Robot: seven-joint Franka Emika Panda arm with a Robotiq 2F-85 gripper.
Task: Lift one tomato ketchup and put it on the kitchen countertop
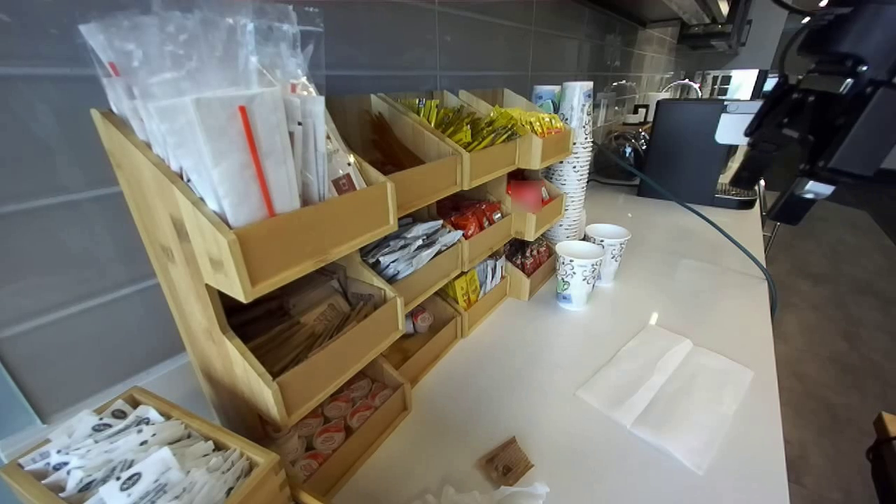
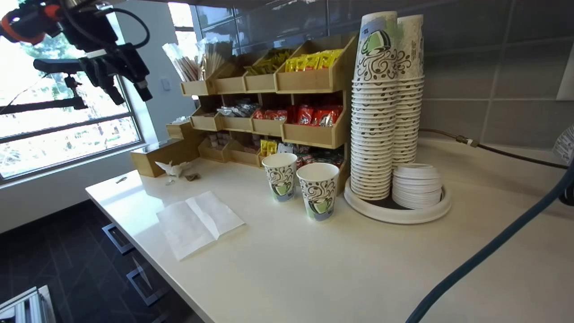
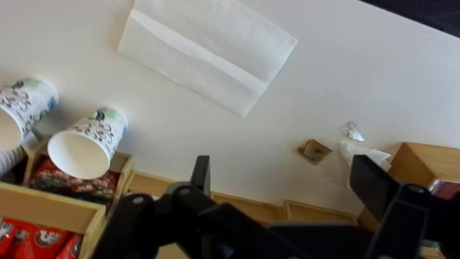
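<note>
Red sachets that look like the tomato ketchup lie in the middle-tier bins of the light-wood rack; these sachets show in both exterior views [image 1: 476, 218] [image 2: 309, 115] and at the lower left of the wrist view [image 3: 45, 240]. The white kitchen countertop [image 1: 539, 371] [image 2: 287, 269] [image 3: 194, 140] runs in front of the rack, and no red sachet shows on it. My gripper [image 1: 772, 190] [image 2: 133, 96] [image 3: 282, 160] is open and empty. It hangs high above the counter side, apart from the rack. In the wrist view the sachets lie left of the fingers.
The tiered rack [image 2: 309, 81] holds yellow, silver and brown packets too. Two paper cups [image 2: 280, 177] [image 2: 318, 190] stand before it, beside tall cup stacks [image 2: 372, 134]. An unfolded napkin [image 2: 197, 222], a brown packet [image 3: 314, 151] and crumpled paper [image 2: 172, 168] lie on the counter.
</note>
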